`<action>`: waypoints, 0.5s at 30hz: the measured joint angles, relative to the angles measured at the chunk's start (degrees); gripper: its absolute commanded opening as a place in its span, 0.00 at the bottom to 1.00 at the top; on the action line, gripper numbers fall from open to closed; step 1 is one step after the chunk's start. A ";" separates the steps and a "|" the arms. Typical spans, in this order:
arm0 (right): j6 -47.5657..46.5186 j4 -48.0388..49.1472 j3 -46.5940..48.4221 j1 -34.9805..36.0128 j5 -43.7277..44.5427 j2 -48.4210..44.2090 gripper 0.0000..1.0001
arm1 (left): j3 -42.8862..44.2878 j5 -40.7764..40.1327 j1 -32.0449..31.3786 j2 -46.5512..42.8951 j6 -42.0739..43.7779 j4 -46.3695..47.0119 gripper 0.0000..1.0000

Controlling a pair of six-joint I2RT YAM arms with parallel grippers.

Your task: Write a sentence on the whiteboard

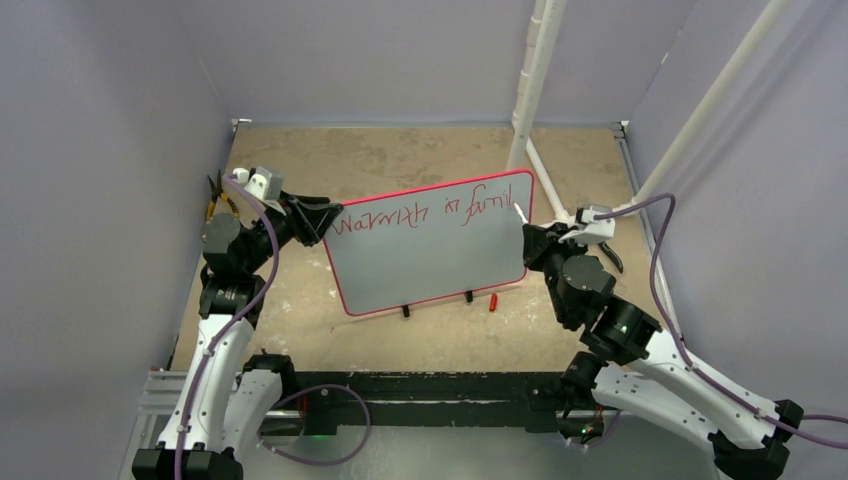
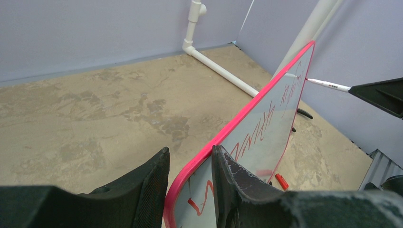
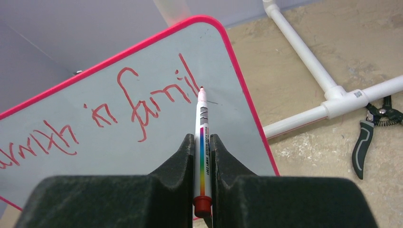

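The whiteboard (image 1: 430, 268), white with a red rim and two black feet, stands tilted mid-table. The sentence (image 1: 420, 215) is one line of red lettering along its far edge, reading roughly "Warmth in famil". My left gripper (image 1: 325, 222) is part open around the board's left edge; in the left wrist view its jaws (image 2: 190, 152) straddle the red rim (image 2: 237, 121). My right gripper (image 3: 202, 137) is shut on a white marker (image 3: 202, 142) with a rainbow stripe. The marker's tip touches the board (image 3: 95, 166) just right of the last letter of the lettering (image 3: 138, 107).
A red marker cap (image 1: 493, 301) lies on the table by the board's right foot. A white PVC pipe frame (image 1: 530, 90) rises behind the board. Pliers (image 3: 368, 137) lie right of the board. Another pair of pliers (image 1: 215, 200) lies at the far left.
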 measured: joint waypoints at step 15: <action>-6.10 8.07 0.02 0.00 2.08 3.15 0.00 | -0.04 0.00 0.00 0.00 0.02 0.04 0.36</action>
